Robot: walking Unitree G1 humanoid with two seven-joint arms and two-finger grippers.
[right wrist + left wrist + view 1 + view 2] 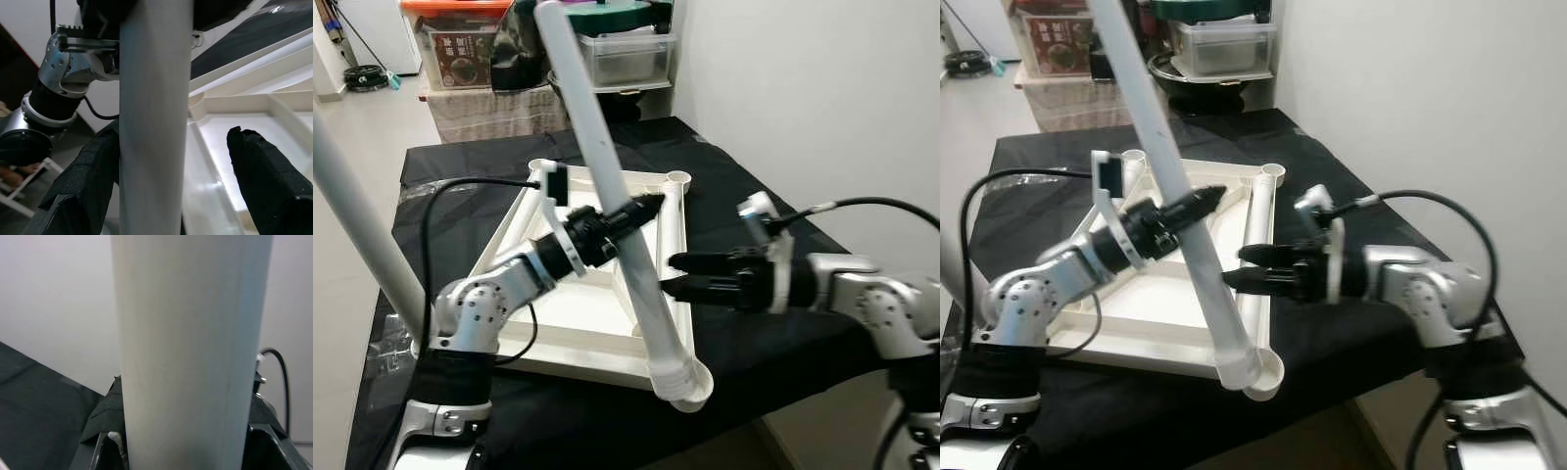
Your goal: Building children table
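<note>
I see the smooth white tubular leg (607,186) slanting up, its lower end just outside a round corner socket (690,387) of the upturned plastic tabletop (578,333) — left gripper (641,209) clamped on it, right gripper (677,274) spread wide beside it, over the black-draped worktop (754,343).

Bright even indoor light, soft shadows, wrist close-ups somewhat blurred, perhaps defocused

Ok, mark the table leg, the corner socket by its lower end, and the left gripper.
table leg (641,269): left eye view, mid-shaft.
corner socket (697,392): left eye view, outer rim.
left gripper (641,208): left eye view, between fingertips.
</note>
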